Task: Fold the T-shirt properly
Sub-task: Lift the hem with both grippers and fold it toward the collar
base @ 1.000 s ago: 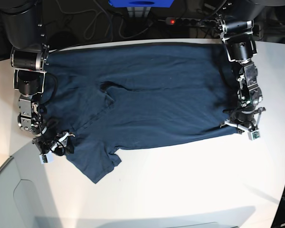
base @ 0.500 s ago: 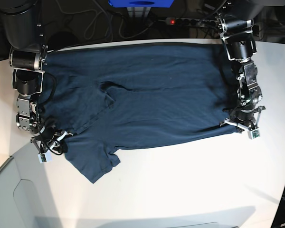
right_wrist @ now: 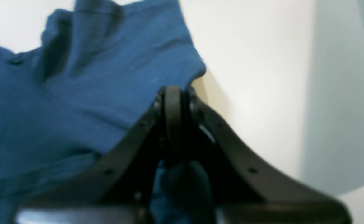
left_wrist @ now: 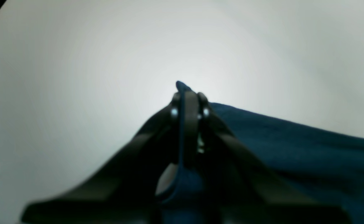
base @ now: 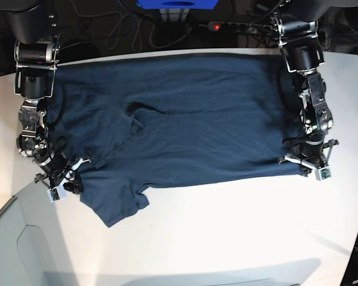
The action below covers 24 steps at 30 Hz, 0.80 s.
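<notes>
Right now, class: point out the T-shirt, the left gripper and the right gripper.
T-shirt [base: 197, 119]: base view, middle of the spread body.
left gripper [left_wrist: 186, 93]: left wrist view, tips shut on a blue fold.
right gripper [right_wrist: 173, 93]: right wrist view, closed tips at the sleeve edge.

Both arms reached down from the far edge, one at each side in the base view. The left tool [left_wrist: 186, 104] was clamped shut on a thin fold of the T-shirt [left_wrist: 294, 149]. The right tool [right_wrist: 173, 99] was likewise closed, pinching cloth between its fingertips.
</notes>
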Available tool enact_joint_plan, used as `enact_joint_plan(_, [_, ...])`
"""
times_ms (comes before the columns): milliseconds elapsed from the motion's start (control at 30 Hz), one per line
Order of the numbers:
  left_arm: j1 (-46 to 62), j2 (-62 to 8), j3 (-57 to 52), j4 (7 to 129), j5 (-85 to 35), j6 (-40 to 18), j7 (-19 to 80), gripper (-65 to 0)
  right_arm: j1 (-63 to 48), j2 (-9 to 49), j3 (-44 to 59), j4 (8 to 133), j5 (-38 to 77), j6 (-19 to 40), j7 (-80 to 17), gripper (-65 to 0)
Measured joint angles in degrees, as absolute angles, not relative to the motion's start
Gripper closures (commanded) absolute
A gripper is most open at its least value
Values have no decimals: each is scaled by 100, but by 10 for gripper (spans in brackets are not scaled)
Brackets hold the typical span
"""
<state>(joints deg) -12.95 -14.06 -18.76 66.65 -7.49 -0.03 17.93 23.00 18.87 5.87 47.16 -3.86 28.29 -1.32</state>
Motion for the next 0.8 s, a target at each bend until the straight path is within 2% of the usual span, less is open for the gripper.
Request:
enact_joint_plan(167, [-930, -1402, -1894, 7133, -766, -10, 1787, 0, 1686, 1828, 1343, 5551, -362, 2838, -132, 0])
enact_joint_plan(467, [-679, -1411, -1892, 7557, -766, -8, 1774, 0, 722, 1767, 1824, 6624, -384, 2836, -128, 0])
enact_joint_plan(800, [-40, -1197, -1892, 7802, -777, -27, 1765, 0, 36, 1715, 1949, 6943, -386, 2842, -148, 0])
